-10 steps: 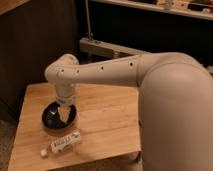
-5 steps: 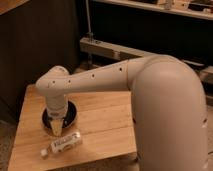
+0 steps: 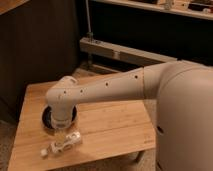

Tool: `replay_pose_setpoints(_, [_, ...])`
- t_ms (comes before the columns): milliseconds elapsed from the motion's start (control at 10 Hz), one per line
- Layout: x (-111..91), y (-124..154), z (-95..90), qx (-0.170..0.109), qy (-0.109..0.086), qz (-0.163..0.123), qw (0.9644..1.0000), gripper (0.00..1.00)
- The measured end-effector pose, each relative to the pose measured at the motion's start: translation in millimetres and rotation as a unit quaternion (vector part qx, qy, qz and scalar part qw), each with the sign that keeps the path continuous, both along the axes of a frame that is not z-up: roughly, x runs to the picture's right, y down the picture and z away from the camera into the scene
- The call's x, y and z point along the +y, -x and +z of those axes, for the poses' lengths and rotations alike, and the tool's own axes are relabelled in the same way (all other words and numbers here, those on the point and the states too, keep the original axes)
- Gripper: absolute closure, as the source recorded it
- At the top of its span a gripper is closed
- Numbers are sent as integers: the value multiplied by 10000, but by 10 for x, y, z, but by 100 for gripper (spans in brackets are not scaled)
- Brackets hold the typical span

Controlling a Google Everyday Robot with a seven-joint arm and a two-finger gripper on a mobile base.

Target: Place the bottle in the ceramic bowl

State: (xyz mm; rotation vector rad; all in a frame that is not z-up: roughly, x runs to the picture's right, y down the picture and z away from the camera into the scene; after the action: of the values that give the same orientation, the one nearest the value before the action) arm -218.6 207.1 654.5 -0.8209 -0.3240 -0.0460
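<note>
Bottle: a small clear bottle (image 3: 62,144) with a white cap lies on its side near the gripper, toward the table's near edge. Its cap end points down and to the left.
Gripper: the gripper (image 3: 62,132) hangs at a slight tilt from the round pale wrist, near the bottle. Its fingers stand apart and hold nothing.
Ceramic bowl: the dark, glossy ceramic bowl (image 3: 46,118) sits just behind the gripper, partly hidden by the wrist. Nothing can be seen inside the part that shows.
Table: a light wooden table (image 3: 115,130) carries both the bottle and the bowl.
Arm: a thick cream arm (image 3: 110,87) reaches in from the right.
Step in hand: this is probably the descent to grasp the bottle, which has not yet been lifted.
Doing it well: lower with the fingers astride the bottle's middle, across its long axis, so the round body cannot roll away. Close firmly and lift until clear of the bowl's rim. Then carry it the short way back and release low over the centre.
Count: there is one bottle, one bowl, one table, one arm and one gripper.
</note>
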Motion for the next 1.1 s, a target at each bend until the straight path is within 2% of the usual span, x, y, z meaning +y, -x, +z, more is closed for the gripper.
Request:
replay_pose_setpoints(200, [281,130,-26,-234,-137,-139,9995,35])
replay_pose_setpoints(400, [425,203,-76,-385,-319,-231,9985,35])
replay_pose_setpoints(600, [472,211,-90,-377,-442,-246,9980,35])
replay_pose_setpoints(800, [466,172,-80,-285,-663,-135,9973,35])
replay_pose_setpoints(1100, [340,-4,59,-71,-656,244,9975,35])
